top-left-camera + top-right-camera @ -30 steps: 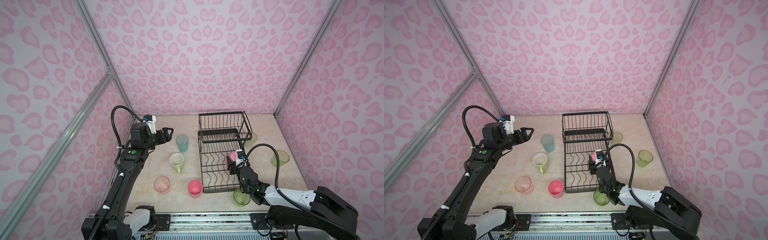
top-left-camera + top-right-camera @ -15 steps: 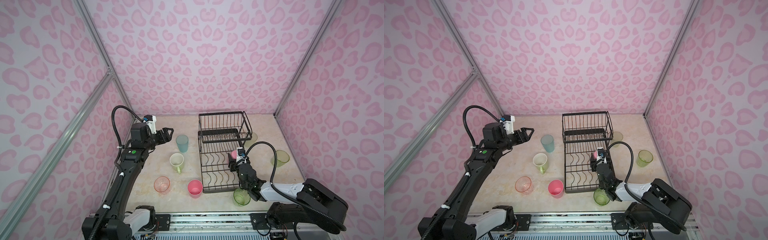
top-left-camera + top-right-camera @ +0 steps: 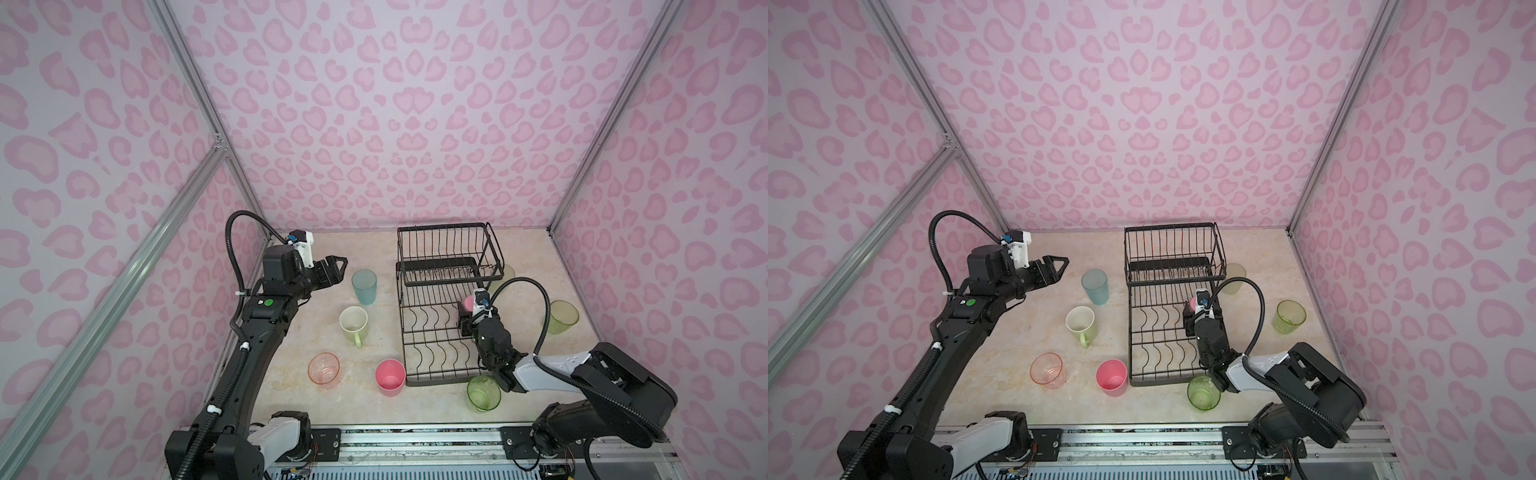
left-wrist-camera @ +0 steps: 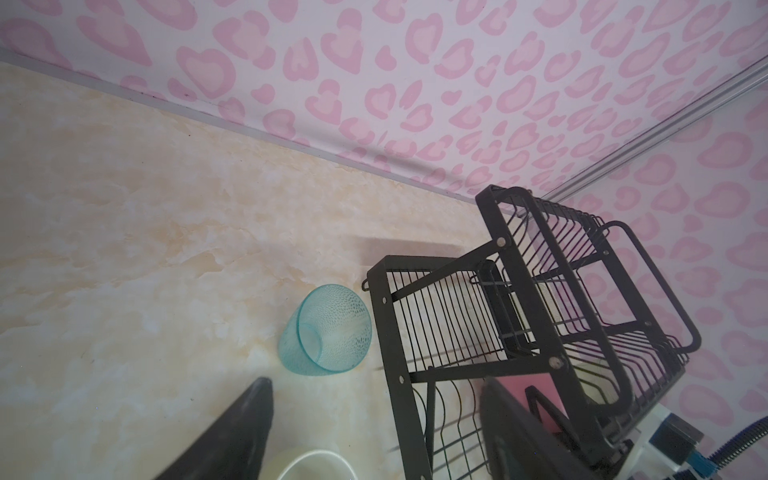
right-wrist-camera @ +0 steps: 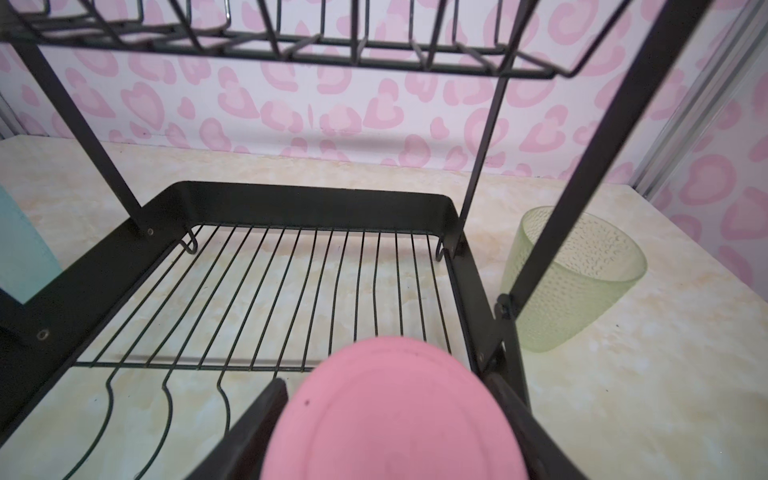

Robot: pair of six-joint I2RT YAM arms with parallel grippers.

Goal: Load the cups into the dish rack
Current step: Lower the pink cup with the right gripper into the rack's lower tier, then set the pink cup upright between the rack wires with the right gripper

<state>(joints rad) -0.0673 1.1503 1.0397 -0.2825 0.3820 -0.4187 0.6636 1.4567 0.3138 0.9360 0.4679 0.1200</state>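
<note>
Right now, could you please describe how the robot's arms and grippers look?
The left arm and right arm are black, each with one white link. Black corrugated cables loop to white camera mounts. The left arm bears a round green sticker. The left gripper and right gripper are black.

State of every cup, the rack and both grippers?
left gripper: open, empty
right gripper: shut on held pink tumbler
held pink tumbler: gripped over rack
dish rack: no cup set inside
teal tumbler: upright
mug: upright
clear pink glass: upright
loose pink tumbler: upright
near green glass: upright
far green glass: upright
whitish tumbler: upright, partly hidden behind rack
</note>
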